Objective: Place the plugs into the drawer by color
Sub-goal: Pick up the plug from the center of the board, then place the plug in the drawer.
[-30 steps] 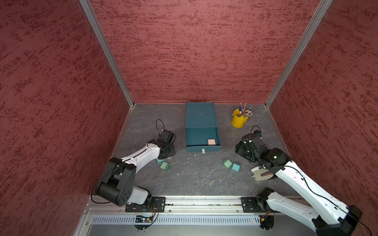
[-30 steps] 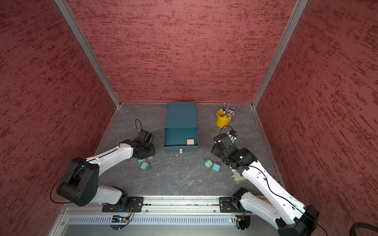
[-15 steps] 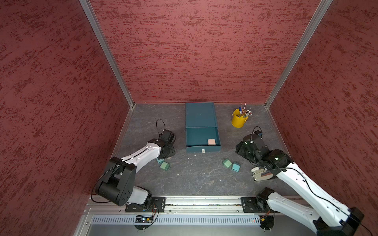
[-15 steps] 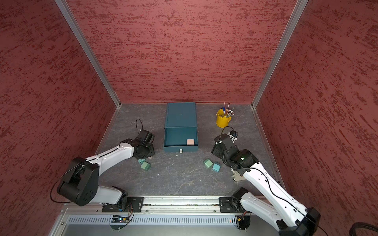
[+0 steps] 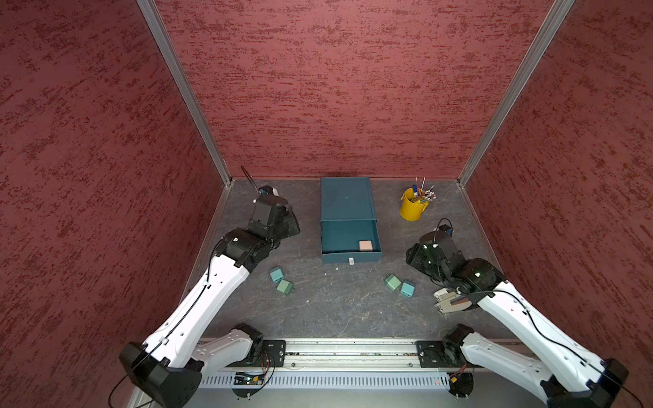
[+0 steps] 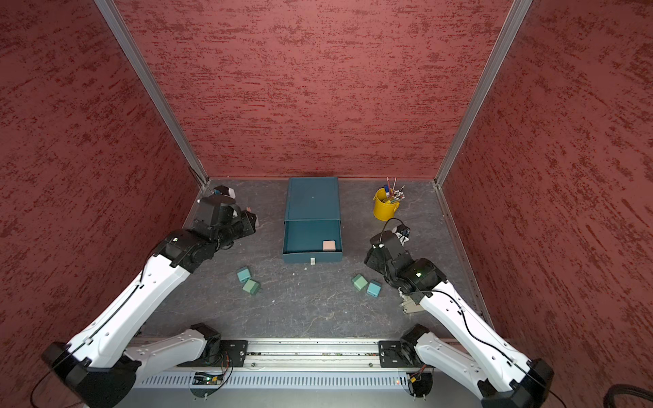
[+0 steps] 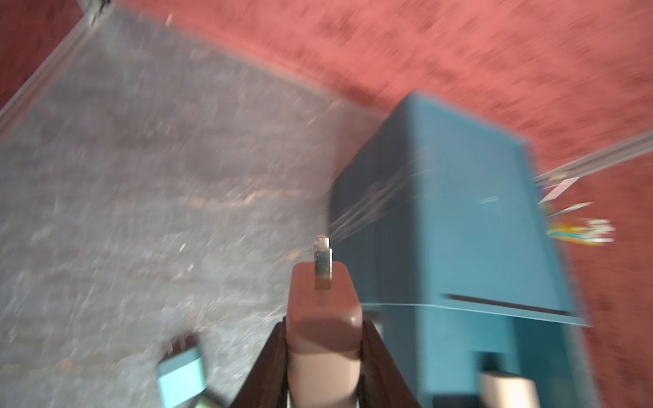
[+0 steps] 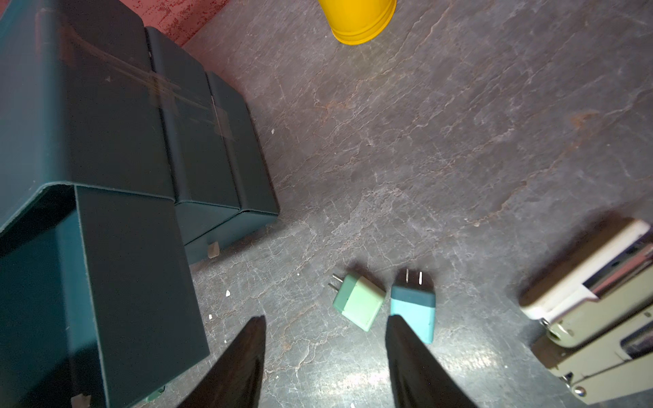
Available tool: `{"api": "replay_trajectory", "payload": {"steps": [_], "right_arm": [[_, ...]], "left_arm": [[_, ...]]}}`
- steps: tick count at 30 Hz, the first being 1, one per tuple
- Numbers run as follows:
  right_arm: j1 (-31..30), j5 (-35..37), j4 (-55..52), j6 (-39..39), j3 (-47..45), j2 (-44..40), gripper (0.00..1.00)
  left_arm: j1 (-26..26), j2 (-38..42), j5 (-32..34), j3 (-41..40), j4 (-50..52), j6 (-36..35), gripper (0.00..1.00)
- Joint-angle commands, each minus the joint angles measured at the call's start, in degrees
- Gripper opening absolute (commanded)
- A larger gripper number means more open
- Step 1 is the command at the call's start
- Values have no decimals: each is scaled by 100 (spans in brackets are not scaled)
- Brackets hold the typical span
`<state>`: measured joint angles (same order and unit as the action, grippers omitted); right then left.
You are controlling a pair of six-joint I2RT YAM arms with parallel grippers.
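Pink plug (image 7: pixel 323 307) was clamped in the left gripper (image 7: pixel 323 330), aloft near the table's (image 5: pixel 318 311) far-left corner, beside the drawer chest (image 5: pixel 346 197). Best clear the wall of the open top drawer (image 5: pixel 337 235), then release low beside its twin (image 5: pixel 365 245). Right gripper (image 8: pixel 325 319) hung apart.

Pale pink plug (image 5: pixel 365 245) flat inside open teal drawer (image 5: pixel 337 235)

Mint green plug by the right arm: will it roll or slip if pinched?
Probably no rolling: the mint green plug lies on a flat face. Its smooth, rounded edges might slip unless pinched across flat sides. Pushed, it may slide into the nearby teal plug.
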<state>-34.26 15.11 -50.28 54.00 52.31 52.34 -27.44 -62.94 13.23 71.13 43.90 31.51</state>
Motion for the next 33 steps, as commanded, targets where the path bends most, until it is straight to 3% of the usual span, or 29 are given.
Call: {"api": "replay_trajectory", "payload": {"steps": [1,6,11,18,33], "right_arm": [[56,-78,154,-56,-97,-30,58],[60,-44,-57,-169,140,8,58],[60,-8,-277,-248,211,-111,58],[69,1,-395,-319,202,-219,58],[91,-145,24,-422,-35,-314,57]], "left_arm": [[-435,4,-12,567,82,-290,0],[-1313,-509,-367,920,-412,-497,0],[-1796,-1219,-525,1087,-470,-706,0],[-1889,-1791,-798,1132,-242,-827,0],[-1905,-2072,-691,1053,65,-1038,0]]}}
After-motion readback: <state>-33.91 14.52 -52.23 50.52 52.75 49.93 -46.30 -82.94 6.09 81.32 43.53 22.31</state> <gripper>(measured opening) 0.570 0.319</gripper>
